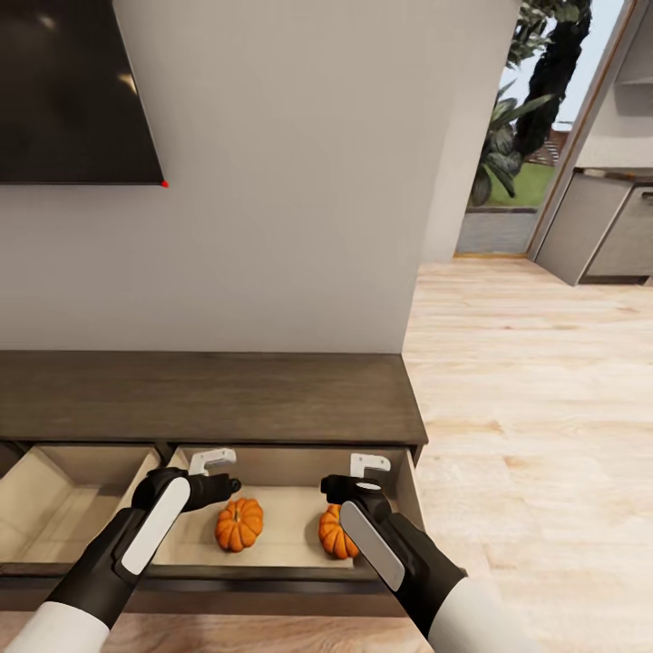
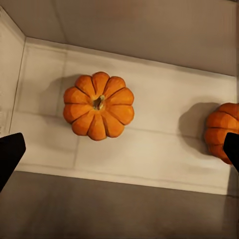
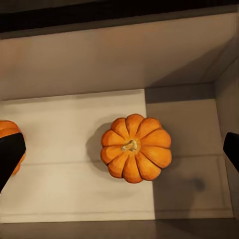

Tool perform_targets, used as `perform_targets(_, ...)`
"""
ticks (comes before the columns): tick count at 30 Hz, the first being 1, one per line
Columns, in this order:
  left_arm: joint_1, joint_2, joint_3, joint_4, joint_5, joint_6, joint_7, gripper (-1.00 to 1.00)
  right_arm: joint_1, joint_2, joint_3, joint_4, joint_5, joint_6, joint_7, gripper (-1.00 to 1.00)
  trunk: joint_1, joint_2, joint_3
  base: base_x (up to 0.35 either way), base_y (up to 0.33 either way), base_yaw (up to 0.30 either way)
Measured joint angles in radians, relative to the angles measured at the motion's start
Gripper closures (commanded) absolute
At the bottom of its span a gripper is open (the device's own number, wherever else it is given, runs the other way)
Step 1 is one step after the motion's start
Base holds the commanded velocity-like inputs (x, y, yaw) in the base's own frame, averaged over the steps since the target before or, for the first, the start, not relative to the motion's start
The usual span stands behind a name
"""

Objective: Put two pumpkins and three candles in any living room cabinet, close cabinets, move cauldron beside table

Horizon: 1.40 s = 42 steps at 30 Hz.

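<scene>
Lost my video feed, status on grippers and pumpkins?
Left gripper open, right gripper open, both above the open drawer. Left pumpkin, right pumpkin resting inside, released. No candles seen. Nothing blocking.

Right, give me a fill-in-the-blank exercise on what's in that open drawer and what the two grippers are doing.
1. The open drawer of the dark-brown cabinet holds ____ pumpkins.
2. The left gripper hangs over the left pumpkin with its jaws ____.
3. The pumpkins rest upright, their ____ pointing up at the wrist cameras.
4. The right gripper hangs over the right pumpkin, holding ____.

Missing words: two; open; stems; nothing
</scene>
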Motion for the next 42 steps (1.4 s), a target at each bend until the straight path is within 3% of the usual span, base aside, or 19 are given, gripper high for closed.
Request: perform_targets(42,0.0,0.0,-0.002,0.0,0.002,0.002,0.0,-1.0,0.0,0.0,0.0,-0.002,0.0,0.0,0.0,-1.0,-0.161,0.294,0.132,-0.089,0.014,0.0)
